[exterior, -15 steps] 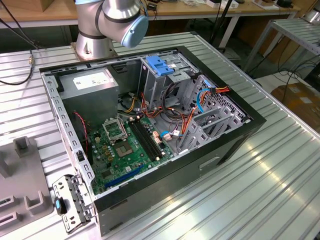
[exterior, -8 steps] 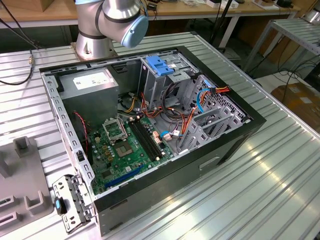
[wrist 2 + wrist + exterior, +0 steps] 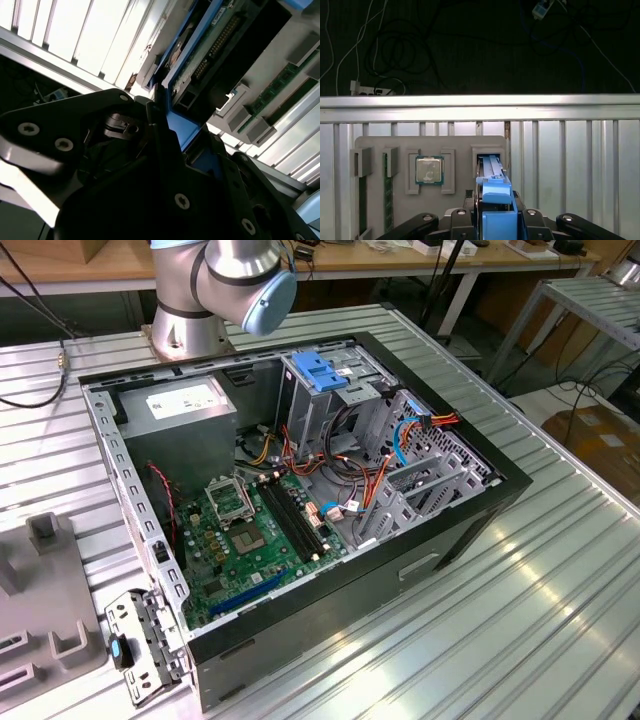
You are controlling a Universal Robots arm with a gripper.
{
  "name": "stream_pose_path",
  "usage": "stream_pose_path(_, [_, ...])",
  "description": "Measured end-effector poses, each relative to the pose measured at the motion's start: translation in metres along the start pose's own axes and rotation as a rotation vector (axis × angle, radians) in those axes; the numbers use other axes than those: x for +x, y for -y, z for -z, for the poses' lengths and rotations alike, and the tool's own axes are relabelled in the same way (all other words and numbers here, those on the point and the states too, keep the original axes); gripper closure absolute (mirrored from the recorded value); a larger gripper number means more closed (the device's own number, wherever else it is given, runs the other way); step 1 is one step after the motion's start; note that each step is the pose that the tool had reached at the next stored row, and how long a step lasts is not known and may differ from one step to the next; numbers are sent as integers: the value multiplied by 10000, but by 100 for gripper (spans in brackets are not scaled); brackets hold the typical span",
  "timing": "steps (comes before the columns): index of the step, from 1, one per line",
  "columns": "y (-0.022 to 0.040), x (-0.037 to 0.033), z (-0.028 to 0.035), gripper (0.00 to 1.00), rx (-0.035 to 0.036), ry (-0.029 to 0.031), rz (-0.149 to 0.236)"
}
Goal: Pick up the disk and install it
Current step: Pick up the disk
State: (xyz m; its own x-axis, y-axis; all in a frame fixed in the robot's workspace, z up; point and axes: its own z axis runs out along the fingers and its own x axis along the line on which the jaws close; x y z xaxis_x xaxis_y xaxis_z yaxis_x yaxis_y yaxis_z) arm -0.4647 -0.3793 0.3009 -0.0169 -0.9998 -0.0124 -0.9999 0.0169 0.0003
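Arm gleaming silver, gripper showing black.
In the exterior view, rounded silver-grey joints are carrying a light blue cap; the black angular housing is bearing silver screws in both wrist views.

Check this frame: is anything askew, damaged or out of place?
Nothing clearly wrong. The disk stands upright, in line with its slot in the grey tray, near the squarely seated processor. One hinged metal latch door is swung out at the open case's corner, still attached rather than loose.
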Motion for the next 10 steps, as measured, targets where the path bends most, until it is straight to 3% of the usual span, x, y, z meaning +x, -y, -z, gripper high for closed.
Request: stream_pose_path(10, [0, -1, 77, 63, -1, 0, -1])
